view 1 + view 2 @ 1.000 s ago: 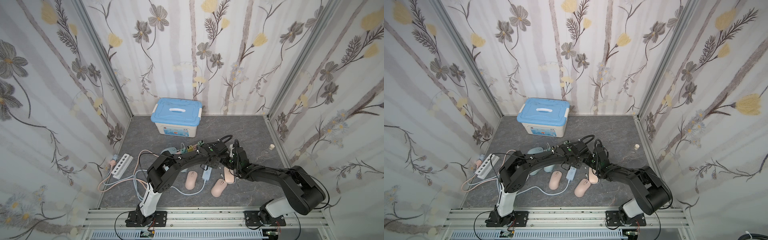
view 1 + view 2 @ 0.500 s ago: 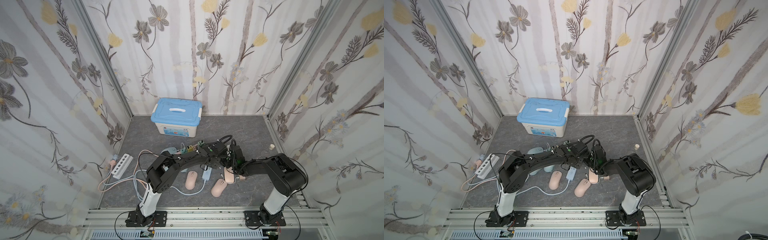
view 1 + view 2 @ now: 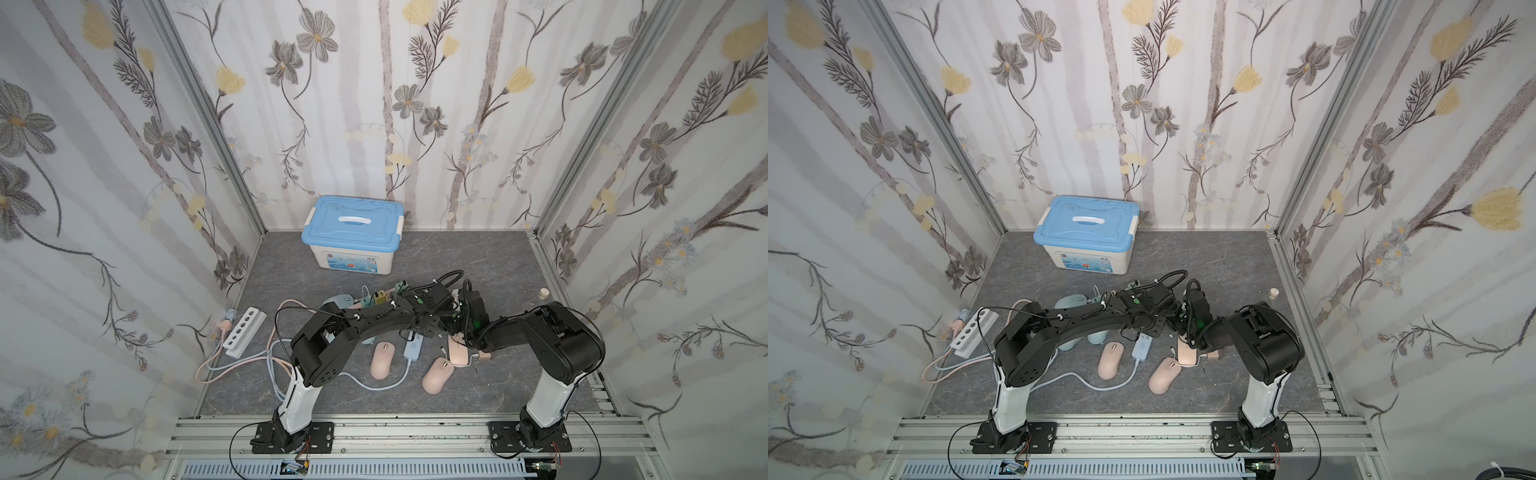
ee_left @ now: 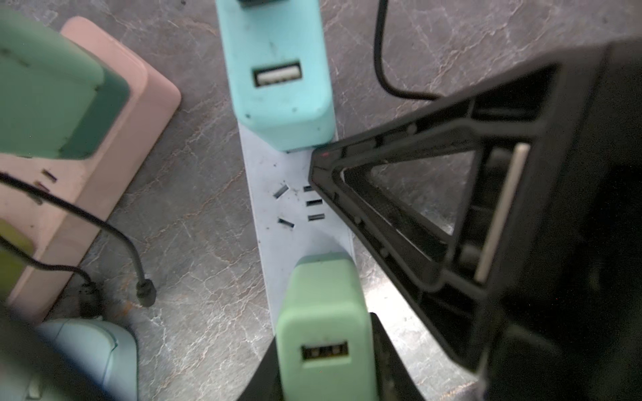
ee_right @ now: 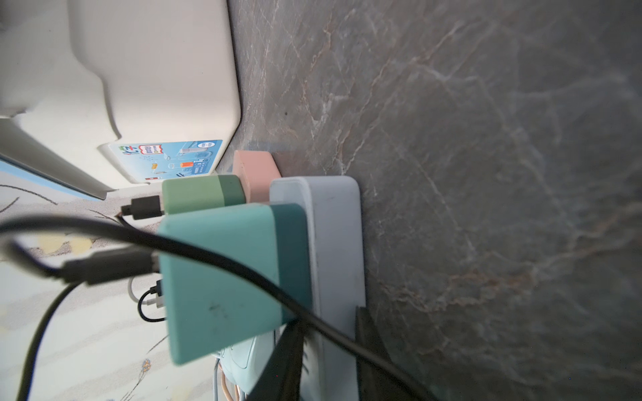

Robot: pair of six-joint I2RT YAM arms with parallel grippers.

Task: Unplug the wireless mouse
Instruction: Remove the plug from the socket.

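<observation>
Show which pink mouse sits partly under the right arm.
The rightmost pale pink mouse, its far end hidden beneath the right arm; the other two lie uncovered.

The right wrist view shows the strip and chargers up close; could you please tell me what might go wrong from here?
1. The black cable drapes across the teal charger and runs past the right end effector; closing or pulling could snag it and drag the power strip.
2. One plug sits in the teal charger, and the green charger nearby holds another, so the wrong one may get pulled.
</observation>
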